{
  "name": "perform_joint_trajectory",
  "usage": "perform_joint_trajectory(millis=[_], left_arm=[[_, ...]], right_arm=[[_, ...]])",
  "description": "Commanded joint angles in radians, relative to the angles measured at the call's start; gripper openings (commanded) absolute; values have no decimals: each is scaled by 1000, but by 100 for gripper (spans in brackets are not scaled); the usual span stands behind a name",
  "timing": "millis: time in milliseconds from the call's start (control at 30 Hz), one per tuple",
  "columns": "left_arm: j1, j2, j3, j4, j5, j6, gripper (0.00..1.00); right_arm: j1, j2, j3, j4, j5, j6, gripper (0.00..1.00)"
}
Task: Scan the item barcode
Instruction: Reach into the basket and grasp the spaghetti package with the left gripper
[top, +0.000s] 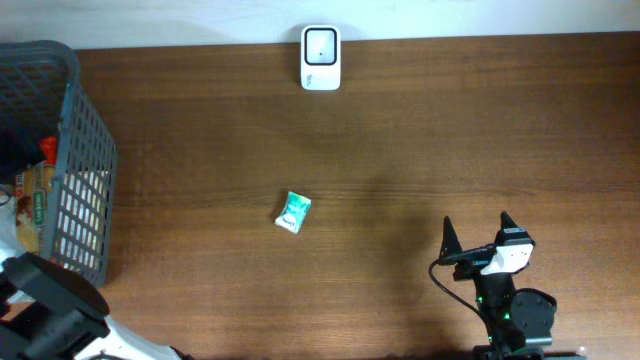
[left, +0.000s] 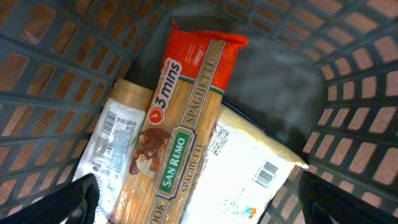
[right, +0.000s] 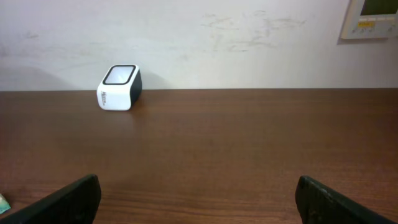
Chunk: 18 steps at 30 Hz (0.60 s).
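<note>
A small teal and white packet (top: 294, 212) lies on the wooden table near its middle, with a sliver of it at the left edge of the right wrist view. The white barcode scanner (top: 321, 58) (right: 119, 87) stands at the far edge by the wall. In the left wrist view my left gripper (left: 199, 205) hangs open inside the grey basket (left: 348, 81), over a red San Remo spaghetti packet (left: 186, 118) and a white packet (left: 249, 174) with a barcode. My right gripper (top: 478, 232) (right: 199, 202) is open over bare table at the front right, facing the scanner.
The grey mesh basket (top: 70, 120) stands at the table's left edge with packets inside, one clear-wrapped with a white label (left: 115, 134). My left arm (top: 50, 300) reaches in from the front left corner. A wall panel (right: 370, 18) hangs at the upper right.
</note>
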Motion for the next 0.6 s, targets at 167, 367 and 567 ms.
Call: perform_joint_trajectory(millis=[167,367,567], left_arm=[[56,115,-34,25,13,222,100],[57,203,-34,22,13,267,97],[58,280,-34,19,-77,266,86]], right_arm=[[-6,-6,-9,1,10,-7,99],[-6,-6,-9,2,10,-7,99],[-6,-6,-9,1,10,-7,99]])
